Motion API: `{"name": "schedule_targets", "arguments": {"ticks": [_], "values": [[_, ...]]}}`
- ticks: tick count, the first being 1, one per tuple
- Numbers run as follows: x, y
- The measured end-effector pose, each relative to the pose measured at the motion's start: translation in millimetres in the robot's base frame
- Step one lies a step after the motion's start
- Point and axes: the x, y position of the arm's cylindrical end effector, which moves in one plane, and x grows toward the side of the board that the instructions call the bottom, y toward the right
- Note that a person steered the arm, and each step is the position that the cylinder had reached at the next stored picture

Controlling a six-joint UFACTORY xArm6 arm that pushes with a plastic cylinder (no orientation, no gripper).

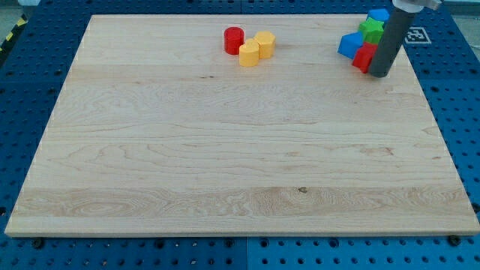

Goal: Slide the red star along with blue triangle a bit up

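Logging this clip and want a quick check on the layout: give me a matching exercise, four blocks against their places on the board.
Blocks:
1. red cylinder
2. blue triangle
3. red star
4. green block

Places:
A. touching my tip, on its left in the view
B. left of the two yellow blocks
C. above the red star, toward the view's top
D. leftmost of the cluster at the view's top right

Pairs: 1-B, 2-D, 3-A, 4-C
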Motion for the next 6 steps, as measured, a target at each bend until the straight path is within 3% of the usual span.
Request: {"name": "schedule_targets", "arguments": {"ticks": [4, 6], "values": [[-39.6, 0.0], [-28.4, -8.8]]}}
